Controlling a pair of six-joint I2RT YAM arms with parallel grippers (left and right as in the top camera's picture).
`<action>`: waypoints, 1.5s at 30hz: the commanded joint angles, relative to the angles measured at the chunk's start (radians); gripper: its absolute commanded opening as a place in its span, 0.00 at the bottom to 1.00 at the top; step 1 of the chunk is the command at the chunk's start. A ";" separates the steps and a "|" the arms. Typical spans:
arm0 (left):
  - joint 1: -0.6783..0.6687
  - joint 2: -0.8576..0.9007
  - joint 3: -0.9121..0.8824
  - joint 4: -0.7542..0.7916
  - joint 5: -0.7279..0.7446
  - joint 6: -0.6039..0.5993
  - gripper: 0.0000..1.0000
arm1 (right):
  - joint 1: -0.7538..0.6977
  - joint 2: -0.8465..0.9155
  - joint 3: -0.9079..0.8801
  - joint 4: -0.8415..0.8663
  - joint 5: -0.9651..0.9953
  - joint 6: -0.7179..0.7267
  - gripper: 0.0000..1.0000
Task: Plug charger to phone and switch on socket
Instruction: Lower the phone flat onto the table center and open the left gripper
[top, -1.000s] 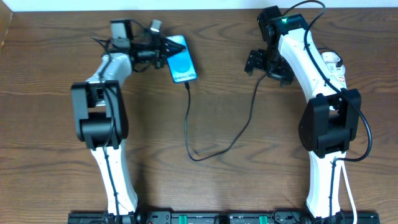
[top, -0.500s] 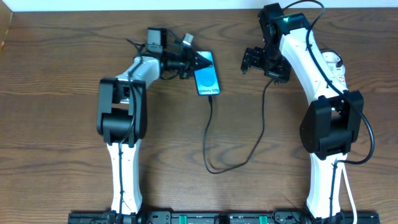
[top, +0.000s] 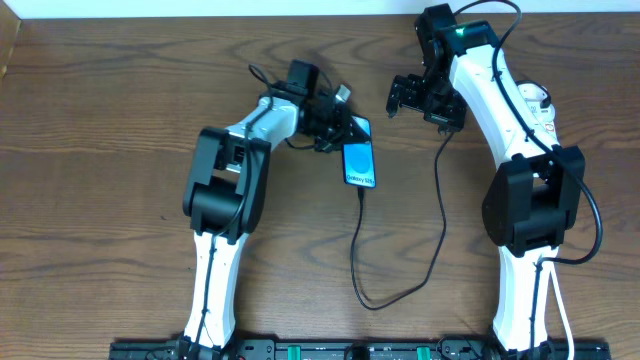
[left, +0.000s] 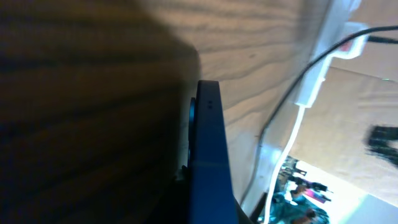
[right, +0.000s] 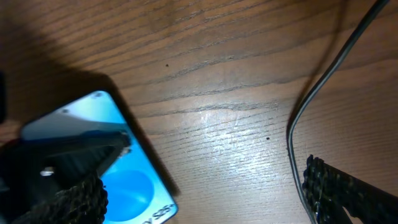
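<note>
The phone (top: 361, 162), bright blue screen up, lies at the table's middle back, with the black charger cable (top: 376, 305) plugged into its near end. My left gripper (top: 346, 127) is shut on the phone's far end. In the left wrist view the phone (left: 208, 155) shows edge-on. The cable loops forward, then runs up toward my right gripper (top: 424, 101), which is open and empty above the table. In the right wrist view my right gripper (right: 202, 190) has the phone (right: 124, 186) at its left and the cable (right: 311, 99) beside its right finger. The socket (top: 537, 98) is mostly hidden behind my right arm.
In the left wrist view a white cord (left: 297, 127) and a white block with a black cable (left: 347, 46) lie on the wood beyond the phone. The table's back edge runs well behind both grippers.
My left gripper has carried the phone from the back left toward the table's middle, turning it more upright, and the cable loop has followed. My right gripper has barely moved.
</note>
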 joint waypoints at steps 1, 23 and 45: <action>-0.026 0.005 -0.010 -0.013 -0.070 0.023 0.08 | 0.008 -0.036 0.006 0.001 -0.005 -0.022 0.99; -0.066 0.005 -0.010 -0.012 -0.168 -0.064 0.33 | 0.019 -0.036 0.006 -0.002 -0.005 -0.024 0.99; -0.016 0.005 -0.010 -0.016 -0.325 -0.063 0.45 | 0.019 -0.036 0.006 -0.006 -0.005 -0.032 0.99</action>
